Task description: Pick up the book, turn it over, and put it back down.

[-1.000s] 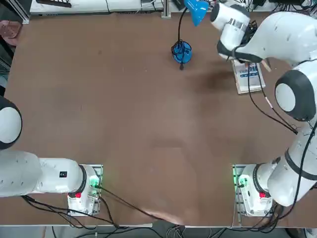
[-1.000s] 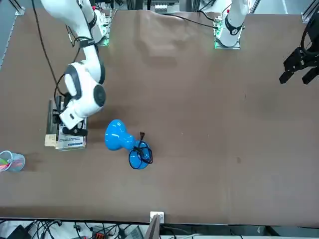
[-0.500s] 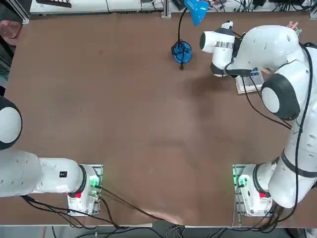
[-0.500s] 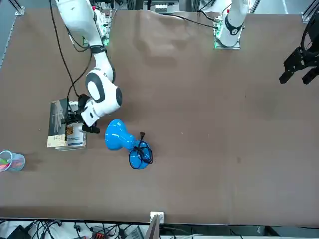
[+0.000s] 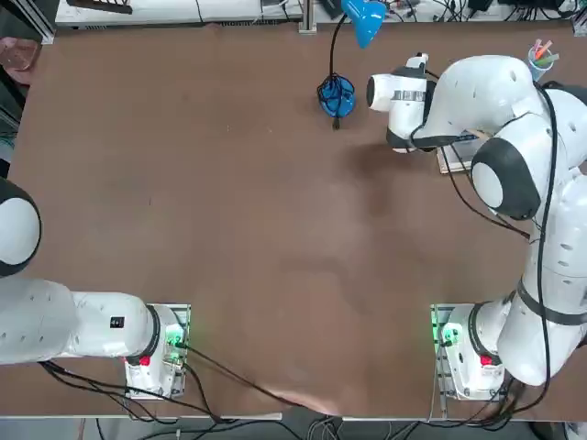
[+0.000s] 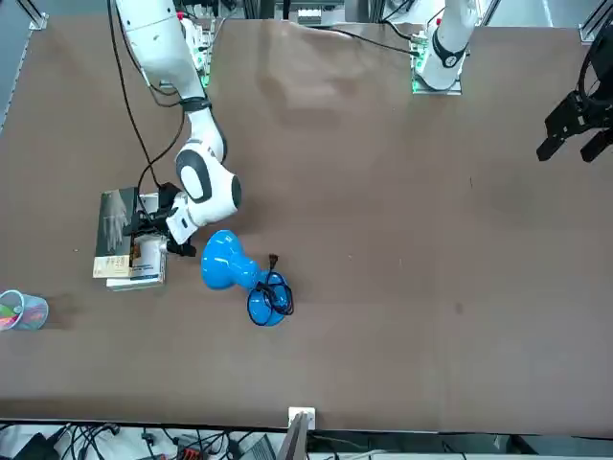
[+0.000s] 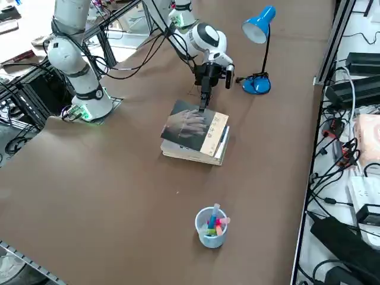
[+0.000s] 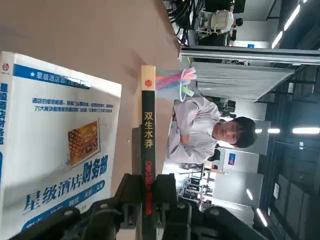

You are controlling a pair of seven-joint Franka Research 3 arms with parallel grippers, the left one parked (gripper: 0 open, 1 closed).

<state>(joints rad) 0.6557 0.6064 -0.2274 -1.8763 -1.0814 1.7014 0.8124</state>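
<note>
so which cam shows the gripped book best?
Right side view: the book shows its grey cover with the hand image, tilted above a second book, right gripper shut on its edge. Wrist view shows only the spine; front view a partial cover; top view hides it.

Grey-covered book, tilted atop another book

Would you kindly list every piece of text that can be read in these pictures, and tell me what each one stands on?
"双生水莽": on the black spine of the book, which the right gripper grips.
"星级酒店财务部": large blue characters on the cover of the white book beneath it.
Red lettering lower on the spine and the small blue lines on the white cover: too small to read.
Top, front and right side views: nothing legible.
</note>
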